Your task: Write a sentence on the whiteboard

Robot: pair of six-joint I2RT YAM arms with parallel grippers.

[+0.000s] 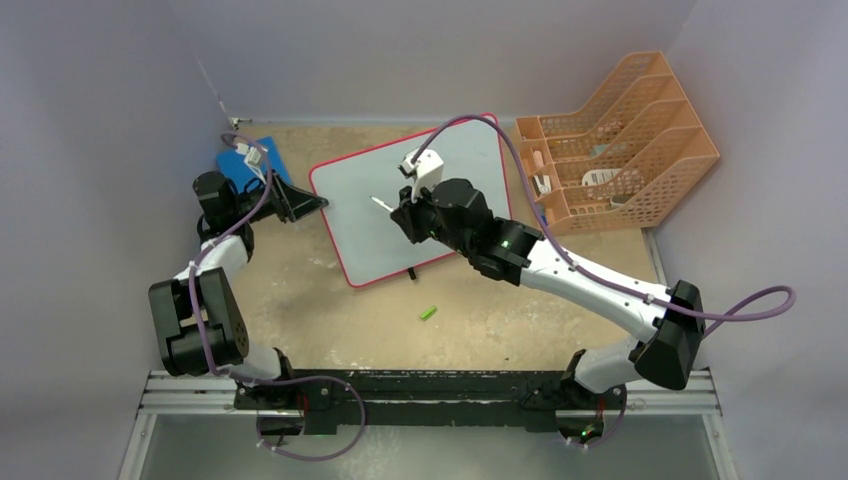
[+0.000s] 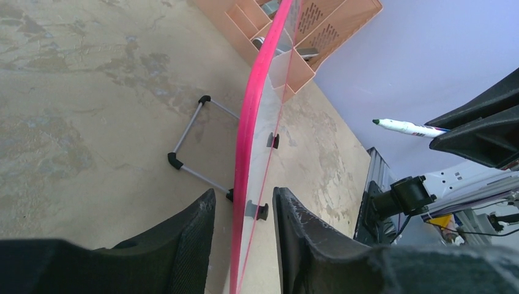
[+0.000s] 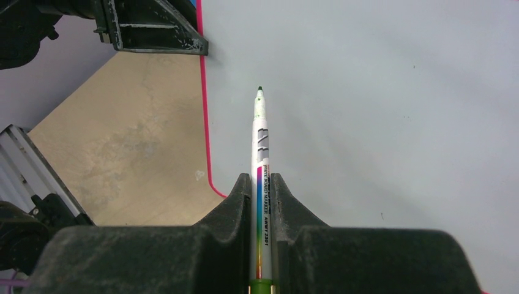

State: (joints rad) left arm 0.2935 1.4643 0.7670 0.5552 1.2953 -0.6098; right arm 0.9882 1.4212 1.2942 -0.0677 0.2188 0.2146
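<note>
**Right hand grips the marker at the whiteboard, left hand straddles its rim**

The right hand (image 3: 260,181) is clenched on a marker (image 3: 261,138), its two fingers pressed against the white barrel on either side. The dark tip sticks out well beyond the fingers and points at the pale face of the whiteboard (image 1: 350,215). In the left wrist view the tip stands apart from that face; the right wrist view does not show whether it touches.

The left hand (image 2: 245,195) is released, its jaws set one on each side of the board's red rim. A strip of gap shows between each of its fingers (image 2: 190,245) and the board, so nothing is gripped.

The whiteboard stands tilted near the middle of the desk (image 1: 300,300), propped from behind on a thin wire stand (image 2: 190,128) with black corners. From above it sits slantwise, with the left hand at its left edge and the right hand over its middle.

Further out, a blue pad (image 1: 252,165) lies just beyond the left hand. An orange slotted rack (image 1: 620,130) stands beside the board's far right corner. A small green piece (image 1: 428,313) lies on the desk nearer the arm bases
</note>
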